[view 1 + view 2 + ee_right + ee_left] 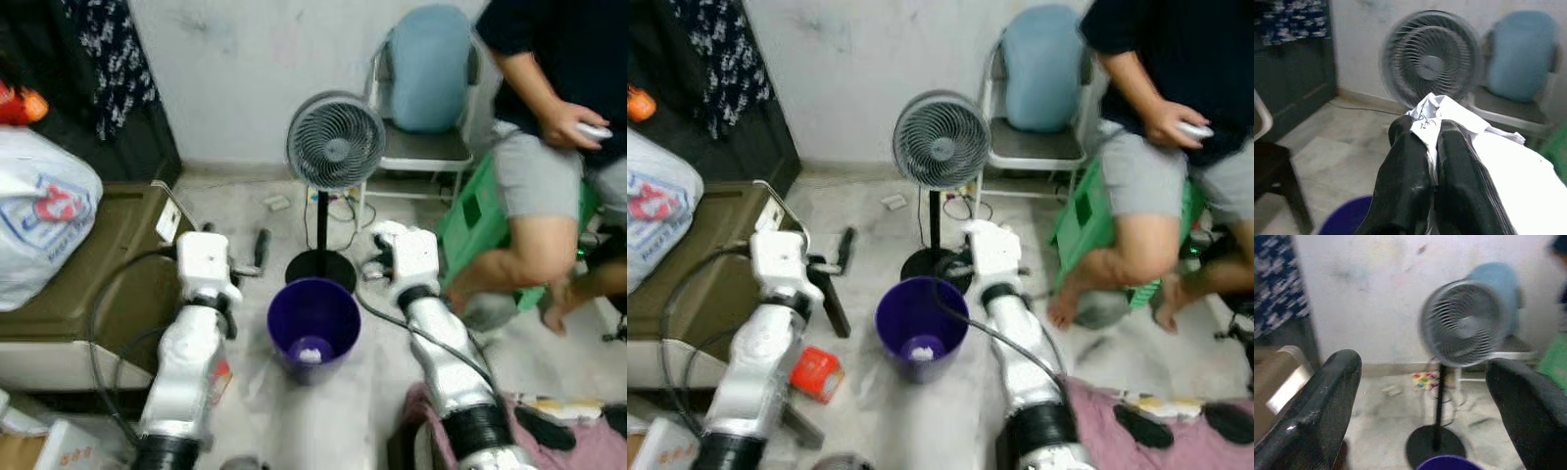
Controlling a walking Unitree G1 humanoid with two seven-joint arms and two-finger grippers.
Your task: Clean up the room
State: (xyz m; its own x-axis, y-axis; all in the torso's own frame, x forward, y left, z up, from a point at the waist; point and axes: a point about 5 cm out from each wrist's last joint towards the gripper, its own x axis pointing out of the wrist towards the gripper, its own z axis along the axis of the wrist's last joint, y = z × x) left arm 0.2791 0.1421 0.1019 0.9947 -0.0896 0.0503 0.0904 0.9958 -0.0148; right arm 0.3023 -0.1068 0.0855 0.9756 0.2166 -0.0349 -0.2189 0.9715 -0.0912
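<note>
We see a white crumpled paper [1449,115] pinched between the closed fingers of our right gripper [1432,147], held above the floor just beside the purple bin [313,323]. One white scrap [311,351] lies inside this bin. Our left gripper [1425,396] has its fingers spread apart and holds nothing. Behind the bin stands a grey fan [336,142], and a person [549,147] sits near.

left end effector [1425,401] spread wide, framing blurred fan [1464,323] above purple bin [1447,463].
</note>
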